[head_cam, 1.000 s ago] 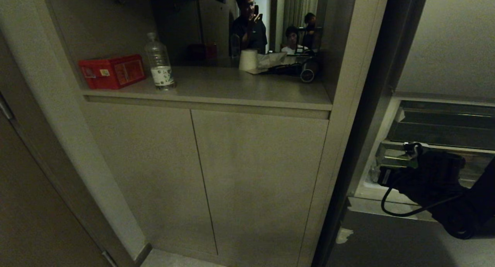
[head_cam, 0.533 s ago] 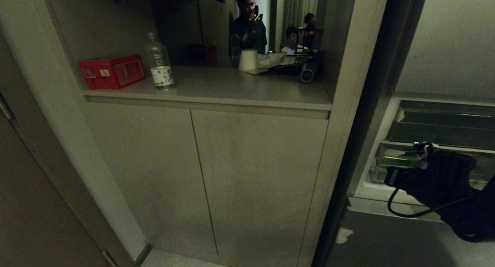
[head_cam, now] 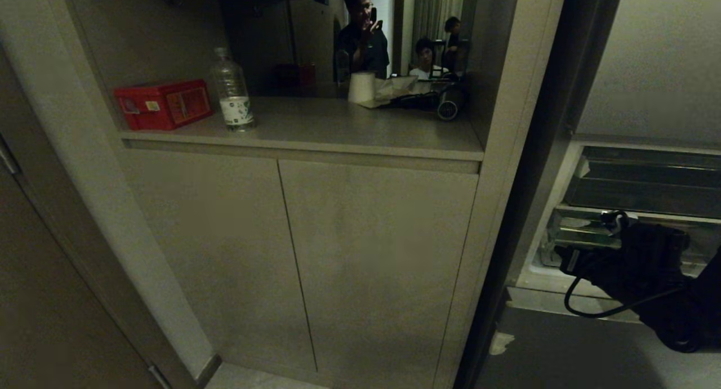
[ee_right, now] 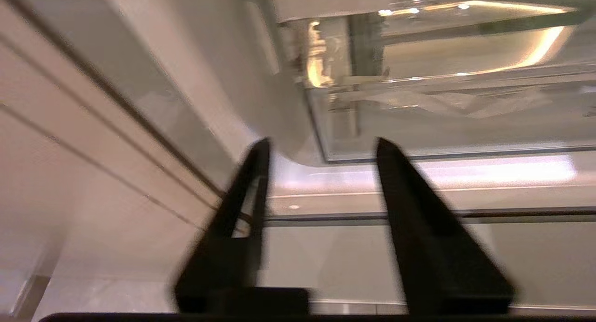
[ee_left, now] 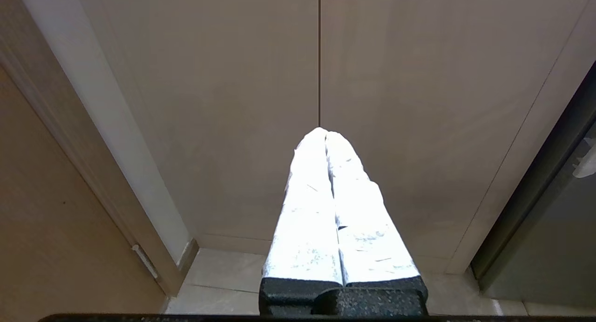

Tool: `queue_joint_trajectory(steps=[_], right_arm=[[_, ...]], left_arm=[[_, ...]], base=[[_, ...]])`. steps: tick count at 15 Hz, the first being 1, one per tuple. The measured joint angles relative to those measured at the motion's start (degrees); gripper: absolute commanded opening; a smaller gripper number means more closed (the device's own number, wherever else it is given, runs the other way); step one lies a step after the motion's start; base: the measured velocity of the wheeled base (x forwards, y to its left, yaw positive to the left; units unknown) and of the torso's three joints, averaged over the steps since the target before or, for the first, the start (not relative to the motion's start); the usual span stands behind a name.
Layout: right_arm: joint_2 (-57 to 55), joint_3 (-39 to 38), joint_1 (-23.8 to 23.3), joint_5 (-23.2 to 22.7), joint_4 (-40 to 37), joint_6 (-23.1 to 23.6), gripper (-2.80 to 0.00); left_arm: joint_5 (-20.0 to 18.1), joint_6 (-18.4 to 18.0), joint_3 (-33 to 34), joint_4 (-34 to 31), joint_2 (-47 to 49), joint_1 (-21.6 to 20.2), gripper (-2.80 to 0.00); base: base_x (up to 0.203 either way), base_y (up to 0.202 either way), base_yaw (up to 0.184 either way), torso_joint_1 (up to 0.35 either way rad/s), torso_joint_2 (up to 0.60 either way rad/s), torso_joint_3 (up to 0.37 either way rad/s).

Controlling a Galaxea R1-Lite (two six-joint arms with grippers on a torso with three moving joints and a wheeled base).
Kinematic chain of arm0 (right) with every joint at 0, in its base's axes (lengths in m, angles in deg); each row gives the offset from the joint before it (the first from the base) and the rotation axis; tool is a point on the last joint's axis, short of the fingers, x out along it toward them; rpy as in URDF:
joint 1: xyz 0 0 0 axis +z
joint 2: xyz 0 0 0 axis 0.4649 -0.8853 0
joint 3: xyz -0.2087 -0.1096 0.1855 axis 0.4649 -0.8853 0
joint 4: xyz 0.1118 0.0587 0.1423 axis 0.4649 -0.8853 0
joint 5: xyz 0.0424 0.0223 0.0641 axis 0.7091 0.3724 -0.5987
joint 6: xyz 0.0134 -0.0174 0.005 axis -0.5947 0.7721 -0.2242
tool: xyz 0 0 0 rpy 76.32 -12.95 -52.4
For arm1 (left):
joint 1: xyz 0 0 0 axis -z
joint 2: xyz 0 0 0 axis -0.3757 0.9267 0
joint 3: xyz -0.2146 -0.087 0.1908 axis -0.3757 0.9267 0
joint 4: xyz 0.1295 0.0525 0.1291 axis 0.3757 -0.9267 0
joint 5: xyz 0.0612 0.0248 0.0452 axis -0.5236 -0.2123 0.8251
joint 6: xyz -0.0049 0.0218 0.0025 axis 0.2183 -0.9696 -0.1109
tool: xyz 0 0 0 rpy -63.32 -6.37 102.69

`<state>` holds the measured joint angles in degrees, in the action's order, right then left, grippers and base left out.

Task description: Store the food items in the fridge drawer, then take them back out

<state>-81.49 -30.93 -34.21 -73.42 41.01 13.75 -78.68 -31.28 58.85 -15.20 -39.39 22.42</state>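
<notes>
Right gripper pulls back along the fridge drawer front and spreads open

The right gripper (head_cam: 565,258) now sits farther right and a little lower in the head view than a second ago, at the left end of the clear fridge drawer (head_cam: 580,231), having barely shifted over the last half second. In the right wrist view its two dark fingers (ee_right: 409,210) stand apart with nothing between them.

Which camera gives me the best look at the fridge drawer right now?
The right wrist view: the clear fridge drawer fills it past the open right hand. In the head view the arm hides most of the drawer; the left wrist view misses it.
</notes>
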Motion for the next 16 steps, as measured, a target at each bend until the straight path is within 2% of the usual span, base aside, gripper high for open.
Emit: queue_joint_trajectory(steps=[6, 9, 16], right_arm=[[-2.6, 2.1, -0.4, -1.3, 7.1, 0.4, 0.0], [-5.1, 2.0, -0.4, -1.5, 12.4, 2.0, 0.0], [-7.4, 2.0, -0.8, -1.1, 13.4, 3.3, 0.0]], left_arm=[[0.0, 0.0, 0.0, 0.0, 0.0, 0.0, -2.8], [0.0, 0.0, 0.0, 0.0, 0.0, 0.0, -2.8], [0.0, 0.0, 0.0, 0.0, 0.0, 0.0, -2.8]], base=[[0.0, 0.0, 0.0, 0.0, 0.0, 0.0], [0.0, 0.0, 0.0, 0.0, 0.0, 0.0], [0.0, 0.0, 0.0, 0.0, 0.0, 0.0]])
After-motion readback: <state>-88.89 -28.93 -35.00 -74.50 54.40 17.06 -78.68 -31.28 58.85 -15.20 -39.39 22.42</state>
